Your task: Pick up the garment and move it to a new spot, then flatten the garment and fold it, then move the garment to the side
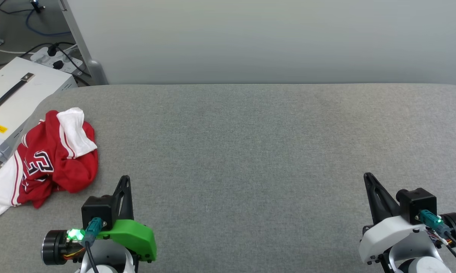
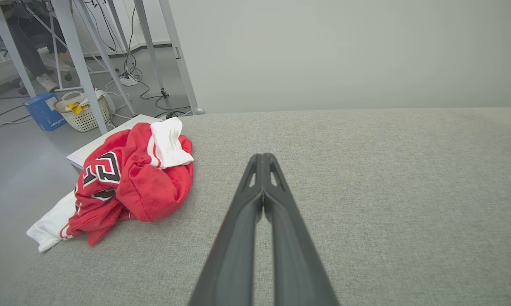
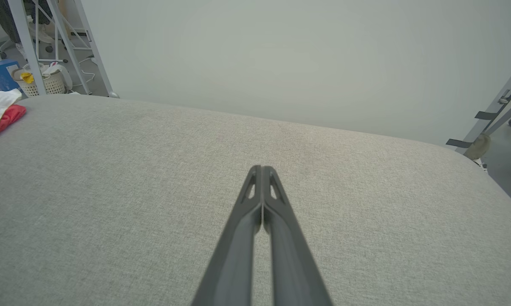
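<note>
A grey cloth-covered pad (image 1: 250, 151) spans the whole width of the head view, with a plain pale wall (image 1: 269, 38) rising behind its far edge. The garment (image 1: 57, 159) lies in a crumpled heap at the pad's left edge: red cloth bunched up, one white sleeve folded on top at the far side, another white sleeve trailing at the near left corner of the heap, over the pad's edge. Part of a black, white-outlined number shows among the folds. In the left wrist view the garment (image 2: 140, 182) sits to the left of the fingers, and in the right wrist view a strip of it (image 3: 0, 117) shows at the far left. A white case (image 1: 19, 94) with a dark strap handle stands just beside the garment, off the pad's left side. The left gripper (image 1: 125, 180) hovers over the pad near the heap, to its right and apart from it, jaws clenched together on nothing (image 2: 263, 158). The right gripper (image 1: 368, 177) is well apart from the garment at the lower right, its jaws also pressed together and empty (image 3: 261, 170). On the floor beyond are a white basket (image 2: 83, 114), a blue box (image 2: 43, 111) and a power strip (image 1: 55, 60).
</note>
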### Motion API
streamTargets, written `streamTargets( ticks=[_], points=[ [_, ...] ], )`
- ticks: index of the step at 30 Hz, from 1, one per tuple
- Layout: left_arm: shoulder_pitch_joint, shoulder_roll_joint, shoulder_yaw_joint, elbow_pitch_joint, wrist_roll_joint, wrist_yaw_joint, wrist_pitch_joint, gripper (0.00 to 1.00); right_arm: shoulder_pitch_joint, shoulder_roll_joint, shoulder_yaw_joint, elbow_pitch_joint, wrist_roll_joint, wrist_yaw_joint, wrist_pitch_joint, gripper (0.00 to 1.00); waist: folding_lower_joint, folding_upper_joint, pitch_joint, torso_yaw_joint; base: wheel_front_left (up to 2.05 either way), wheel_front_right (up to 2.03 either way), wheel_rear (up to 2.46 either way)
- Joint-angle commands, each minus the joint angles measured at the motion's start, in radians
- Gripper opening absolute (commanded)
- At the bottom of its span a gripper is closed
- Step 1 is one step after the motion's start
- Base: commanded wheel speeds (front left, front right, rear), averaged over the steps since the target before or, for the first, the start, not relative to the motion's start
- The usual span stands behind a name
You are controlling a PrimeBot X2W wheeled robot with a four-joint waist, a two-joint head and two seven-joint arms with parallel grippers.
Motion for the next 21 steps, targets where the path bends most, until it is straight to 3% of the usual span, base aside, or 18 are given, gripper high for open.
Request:
streamTargets(
  ticks=[1, 11, 12, 21],
  points=[
    [-0.018, -0.005, 0.000, -0.002, 0.010, -0.003, -0.001, 0.00, -0.017, -0.001, 0.001, 0.001, -0.010, -0.001, 0.003, 0.00, 0.0000, 0.0037, 0.000, 0.000, 0.00, 0.00, 0.00],
    [-0.018, -0.005, 0.000, -0.002, 0.010, -0.003, -0.001, 0.00, -0.017, -0.001, 0.001, 0.001, -0.010, -0.001, 0.003, 0.00, 0.0000, 0.0037, 0.000, 0.000, 0.00, 0.00, 0.00],
    [0.000, 0.000, 0.000, 0.000, 0.000, 0.000, 0.000, 1.00, 0.000, 0.000, 0.000, 0.000, 0.000, 0.000, 0.000, 1.00, 0.0000, 0.0000, 0.000, 0.000, 0.00, 0.00, 0.00],
    [0.000, 0.000, -0.005, -0.002, -0.004, 0.011, -0.011, 1.00, 0.000, 0.000, -0.005, -0.003, 0.012, 0.000, -0.011, 1.00, 0.0000, 0.0002, 0.001, 0.000, 0.00, 0.00, 0.00]
  ],
)
